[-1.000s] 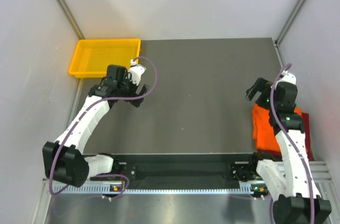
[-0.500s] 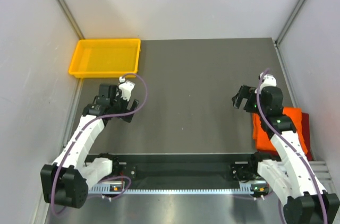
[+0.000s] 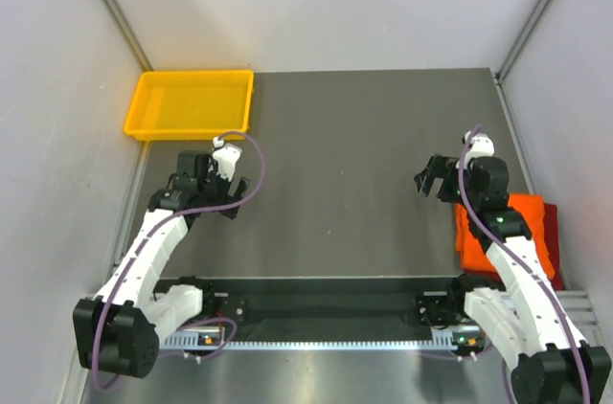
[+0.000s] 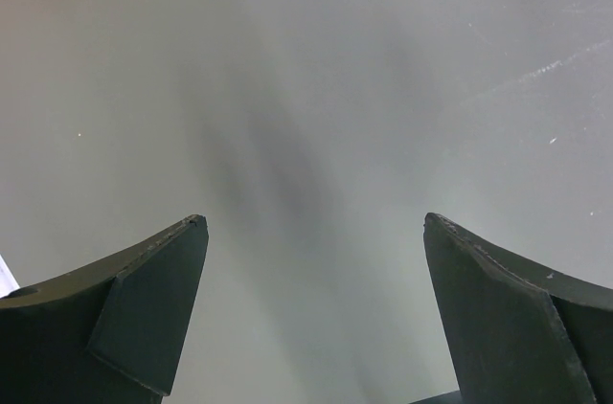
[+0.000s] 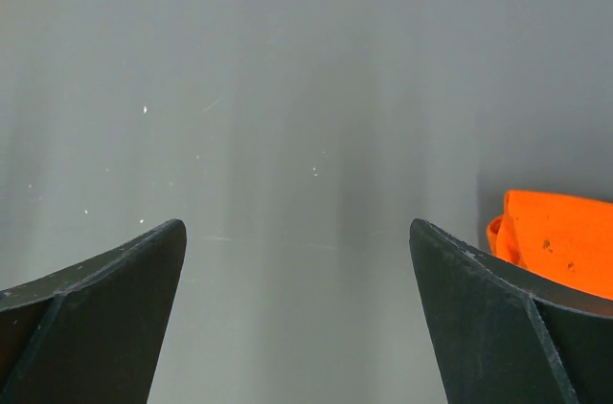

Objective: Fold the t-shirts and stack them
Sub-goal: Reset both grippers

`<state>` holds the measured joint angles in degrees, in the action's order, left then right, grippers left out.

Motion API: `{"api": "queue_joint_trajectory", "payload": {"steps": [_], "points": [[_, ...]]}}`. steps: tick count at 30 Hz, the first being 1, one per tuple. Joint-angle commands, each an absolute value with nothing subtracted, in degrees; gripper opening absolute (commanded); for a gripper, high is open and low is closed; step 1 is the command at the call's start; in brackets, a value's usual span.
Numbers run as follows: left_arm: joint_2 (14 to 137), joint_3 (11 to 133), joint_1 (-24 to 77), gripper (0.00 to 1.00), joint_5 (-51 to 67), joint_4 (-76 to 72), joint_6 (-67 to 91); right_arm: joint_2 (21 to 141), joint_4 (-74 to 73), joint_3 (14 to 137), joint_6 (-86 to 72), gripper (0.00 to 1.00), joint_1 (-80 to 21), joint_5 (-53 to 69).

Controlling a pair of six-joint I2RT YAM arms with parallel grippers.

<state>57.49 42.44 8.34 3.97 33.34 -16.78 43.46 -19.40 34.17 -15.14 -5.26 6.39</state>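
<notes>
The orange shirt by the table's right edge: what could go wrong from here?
1. The orange t-shirt lies on the dark red t-shirt, close to the edge of the table. A nudge from the right arm above might push them off.
2. The open right pincer could pinch both layers together, lifting both shirts at once.

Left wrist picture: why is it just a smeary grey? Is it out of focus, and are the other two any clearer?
Left wrist view: not blurred, the fingers have crisp edges; it shows bare table with a soft dark shadow streak down the middle. Right wrist view: faint vertical bands of sheen, orange t-shirt sharp at the edge. Top external view: evenly lit and clear.
</notes>
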Motion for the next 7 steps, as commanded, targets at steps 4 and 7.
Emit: {"api": "queue_joint_trajectory", "payload": {"steps": [4,7], "points": [[57.0,41.8,8.1,0.99,3.7,30.5,-16.7,42.3,-16.2,34.2,-13.9,1.00,-6.0,7.9],[57.3,41.7,8.1,0.99,3.8,30.4,-16.8,41.9,-15.9,34.1,-14.0,1.00,-6.0,6.3]]}}
